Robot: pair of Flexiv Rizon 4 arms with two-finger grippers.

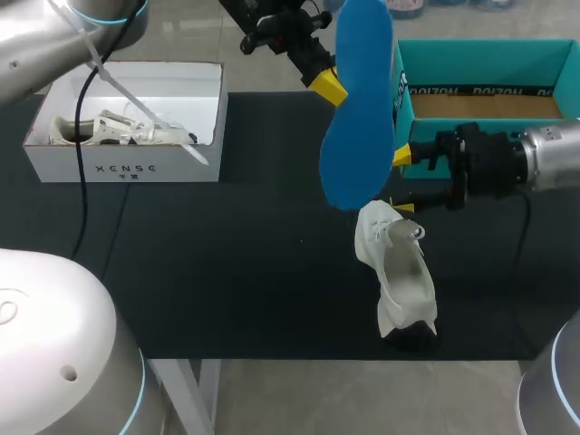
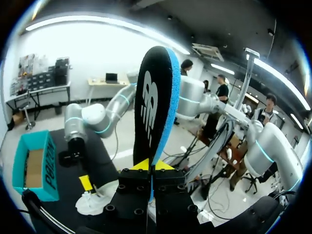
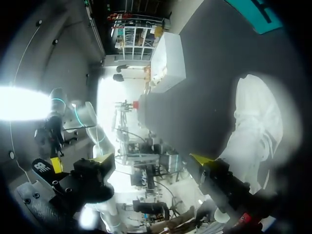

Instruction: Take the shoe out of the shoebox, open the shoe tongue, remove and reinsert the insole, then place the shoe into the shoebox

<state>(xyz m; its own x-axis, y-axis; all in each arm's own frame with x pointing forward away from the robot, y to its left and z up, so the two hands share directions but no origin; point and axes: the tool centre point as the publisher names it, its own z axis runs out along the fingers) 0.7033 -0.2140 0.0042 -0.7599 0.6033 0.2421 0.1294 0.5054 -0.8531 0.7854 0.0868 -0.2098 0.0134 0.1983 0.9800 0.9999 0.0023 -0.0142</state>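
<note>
While the white shoe (image 1: 405, 272) lies on the black table (image 1: 227, 254) near the front edge, long axis front-to-back and toe apparently pointing away toward the teal shoebox (image 1: 489, 54), the right gripper (image 1: 403, 181) hovers at its far end, fingers spread and gripping nothing. I'd guess it's there to steady the shoe. Further back and higher, the left gripper (image 2: 151, 165) is clamped on the blue insole (image 2: 153, 97), which sticks out lengthwise past its fingers, clear of the shoe, probably for reinserting.

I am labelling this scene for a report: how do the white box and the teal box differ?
The white box stands at the table's left, the teal box at its right. The white box holds a white shoe; the teal box shows only bare brown floor. Both are open on top.
</note>
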